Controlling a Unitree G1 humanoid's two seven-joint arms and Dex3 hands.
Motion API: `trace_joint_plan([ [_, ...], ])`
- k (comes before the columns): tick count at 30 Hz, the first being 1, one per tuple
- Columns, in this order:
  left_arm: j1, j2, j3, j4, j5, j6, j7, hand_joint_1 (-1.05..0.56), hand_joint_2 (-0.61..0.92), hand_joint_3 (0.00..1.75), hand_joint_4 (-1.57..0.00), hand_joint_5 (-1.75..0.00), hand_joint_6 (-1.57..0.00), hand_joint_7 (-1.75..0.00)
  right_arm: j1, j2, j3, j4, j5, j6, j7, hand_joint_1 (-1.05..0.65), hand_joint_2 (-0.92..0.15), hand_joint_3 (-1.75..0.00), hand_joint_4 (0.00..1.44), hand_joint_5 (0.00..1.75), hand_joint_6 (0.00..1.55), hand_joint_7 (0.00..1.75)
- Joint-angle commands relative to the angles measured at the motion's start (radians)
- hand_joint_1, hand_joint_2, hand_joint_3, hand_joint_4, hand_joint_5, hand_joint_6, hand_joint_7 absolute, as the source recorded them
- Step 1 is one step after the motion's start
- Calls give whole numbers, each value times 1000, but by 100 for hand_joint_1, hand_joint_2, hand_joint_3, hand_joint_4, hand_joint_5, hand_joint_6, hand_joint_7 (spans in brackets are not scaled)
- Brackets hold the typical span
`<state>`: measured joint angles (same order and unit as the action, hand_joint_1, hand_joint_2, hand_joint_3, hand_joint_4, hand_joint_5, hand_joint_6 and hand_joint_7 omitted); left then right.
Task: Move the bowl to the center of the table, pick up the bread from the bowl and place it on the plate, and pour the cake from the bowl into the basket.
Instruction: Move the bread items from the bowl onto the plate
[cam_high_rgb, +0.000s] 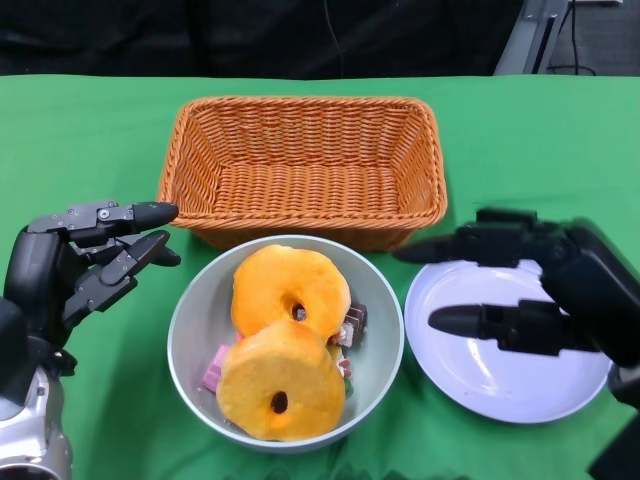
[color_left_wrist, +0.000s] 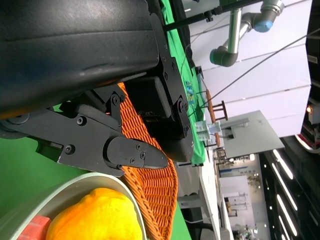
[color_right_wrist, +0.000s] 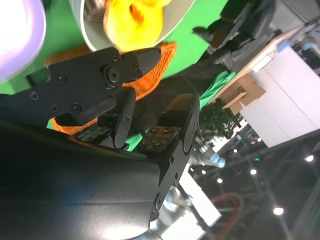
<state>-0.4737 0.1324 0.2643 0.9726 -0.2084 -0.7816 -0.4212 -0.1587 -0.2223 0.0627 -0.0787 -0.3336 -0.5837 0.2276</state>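
No writing is legible. One bowl (cam_high_rgb: 190, 330) sits between the hands, holding two orange ring breads (cam_high_rgb: 290, 290) over small wrapped cakes (cam_high_rgb: 352, 322). Left hand (cam_high_rgb: 85, 260) is partly open and right hand (cam_high_rgb: 520, 290) is spread, both empty; the right hovers over one plate (cam_high_rgb: 470, 375). One basket (cam_high_rgb: 305, 165) lies beyond.

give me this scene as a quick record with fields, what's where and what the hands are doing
bowl: pale grey round bowl, near table centre, in front of basket
bowl contents: two orange ring-shaped breads, small wrapped cakes beneath
basket: orange woven wicker basket, empty, behind bowl
plate: white round plate, empty, right of bowl
left hand: partly open, left of bowl, not touching
right hand: open, over plate
surface: green tablecloth
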Motion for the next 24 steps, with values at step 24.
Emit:
trace_joint_plan([
  [24, -15, 1, -13, 28, 58, -28, 119, -24, 92, 22, -81, -116, -89, -76, -142, -7, 186, -162, 218, 536, 269, -55, -89, -1, 67, 38, 73, 0],
])
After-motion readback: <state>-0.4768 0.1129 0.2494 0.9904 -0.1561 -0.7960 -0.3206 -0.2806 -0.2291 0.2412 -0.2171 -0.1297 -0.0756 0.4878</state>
